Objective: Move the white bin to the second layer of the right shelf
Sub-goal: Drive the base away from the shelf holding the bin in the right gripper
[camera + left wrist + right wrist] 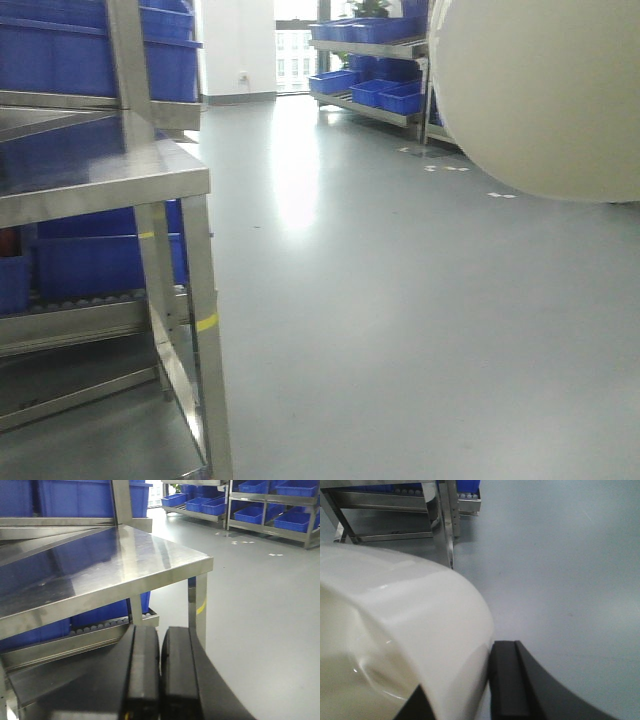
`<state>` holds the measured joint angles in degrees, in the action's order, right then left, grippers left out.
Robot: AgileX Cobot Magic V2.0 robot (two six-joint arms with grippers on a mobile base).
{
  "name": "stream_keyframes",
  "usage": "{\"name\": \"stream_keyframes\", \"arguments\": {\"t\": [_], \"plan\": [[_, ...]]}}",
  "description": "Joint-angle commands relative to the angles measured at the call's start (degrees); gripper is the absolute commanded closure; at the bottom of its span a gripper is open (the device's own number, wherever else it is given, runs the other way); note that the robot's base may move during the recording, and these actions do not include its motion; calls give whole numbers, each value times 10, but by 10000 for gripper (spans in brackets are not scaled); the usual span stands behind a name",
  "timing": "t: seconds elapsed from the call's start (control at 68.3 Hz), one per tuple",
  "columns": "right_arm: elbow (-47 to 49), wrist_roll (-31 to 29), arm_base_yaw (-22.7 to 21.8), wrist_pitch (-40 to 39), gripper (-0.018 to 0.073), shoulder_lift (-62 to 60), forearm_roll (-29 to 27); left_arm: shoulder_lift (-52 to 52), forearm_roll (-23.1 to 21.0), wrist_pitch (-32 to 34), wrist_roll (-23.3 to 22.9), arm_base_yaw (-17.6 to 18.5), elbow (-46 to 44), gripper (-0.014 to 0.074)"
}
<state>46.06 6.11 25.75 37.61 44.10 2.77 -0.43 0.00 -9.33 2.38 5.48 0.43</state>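
Closest to you, the one white bin (pixel 410 610) fills the lower left of the right wrist view. The right gripper (pixel 462 680) pinches its wall, with one black finger (pixel 507 680) outside and a second dark one inside. The front camera shows you the bin held off the grey floor (pixel 400 300), well apart from the single steel tabletop (pixel 100 175). Your left gripper (pixel 160 635) has its two fingers pressed together, holding nothing. Under the tabletop, one rack level with white rollers (pixel 107 625) carries blue crates (pixel 95 617). At least three more sit on the far rack (pixel 365 46).
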Motion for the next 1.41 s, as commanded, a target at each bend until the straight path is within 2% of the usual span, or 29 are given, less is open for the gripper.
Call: {"name": "stream_keyframes", "arguments": {"t": [0.0,1.392], "plan": [[17,0,-2,-52,503,-4,4,-8,0,49,-2,3,21,512],[17,0,-2,-50,503,-4,4,-8,0,49,-2,3,21,512]]}}
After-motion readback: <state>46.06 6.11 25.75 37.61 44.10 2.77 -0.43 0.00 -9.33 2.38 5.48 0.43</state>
